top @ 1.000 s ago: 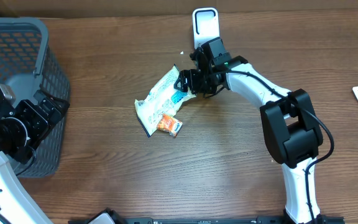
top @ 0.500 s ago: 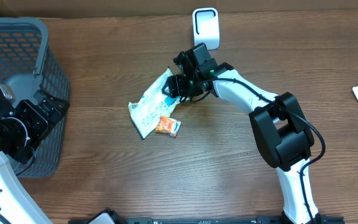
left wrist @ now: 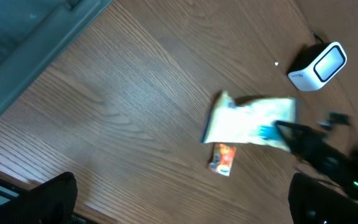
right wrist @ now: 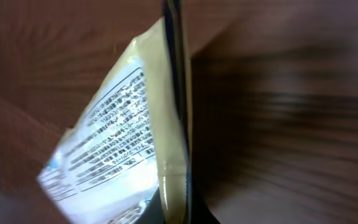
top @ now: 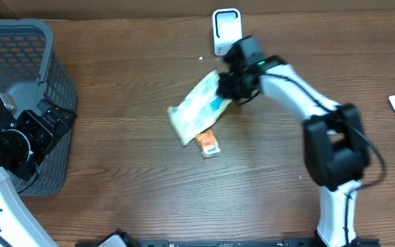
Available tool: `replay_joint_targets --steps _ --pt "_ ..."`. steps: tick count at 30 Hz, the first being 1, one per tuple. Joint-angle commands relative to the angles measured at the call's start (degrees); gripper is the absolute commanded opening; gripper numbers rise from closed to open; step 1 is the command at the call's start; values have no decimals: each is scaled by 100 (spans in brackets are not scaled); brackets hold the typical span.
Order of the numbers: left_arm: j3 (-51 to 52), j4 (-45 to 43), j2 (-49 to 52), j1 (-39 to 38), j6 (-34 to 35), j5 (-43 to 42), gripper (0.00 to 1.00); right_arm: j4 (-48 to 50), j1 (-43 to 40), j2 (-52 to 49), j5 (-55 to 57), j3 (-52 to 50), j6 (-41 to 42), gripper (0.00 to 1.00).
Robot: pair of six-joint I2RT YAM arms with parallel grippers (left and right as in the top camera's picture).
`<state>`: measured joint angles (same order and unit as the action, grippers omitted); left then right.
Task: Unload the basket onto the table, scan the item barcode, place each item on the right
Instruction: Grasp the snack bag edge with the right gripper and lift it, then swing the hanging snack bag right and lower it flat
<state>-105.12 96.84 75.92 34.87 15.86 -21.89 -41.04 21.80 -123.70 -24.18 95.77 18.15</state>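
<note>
At the near left, the left gripper sits by the basket's corner with its jaws spread wide. Mid-table lies a small orange sachet. Just beyond it is the packet, tilted, its far end pinched between the closed fingers of the right gripper. The scanner stands close behind that gripper.

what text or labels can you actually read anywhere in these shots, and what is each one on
Nothing is clear enough to quote.
packet: lines of fine print, too blurred to read.
scanner: small dark mark on its side, too small to read.
orange sachet: printing too small to read.
</note>
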Motion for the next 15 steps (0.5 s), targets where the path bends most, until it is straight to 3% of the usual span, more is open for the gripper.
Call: replay_joint_targets --steps 1,6,15 --pt "20 -4 -4 -39 -129 -15 100 -201 -376 1172 426 118 -214 4" --pt "20 -4 -4 -39 -129 -15 100 -608 -728 1961 713 118 -361 4" --pt "20 -4 -4 -39 -129 -15 100 -1884 -994 2881 2363 118 -824 4"
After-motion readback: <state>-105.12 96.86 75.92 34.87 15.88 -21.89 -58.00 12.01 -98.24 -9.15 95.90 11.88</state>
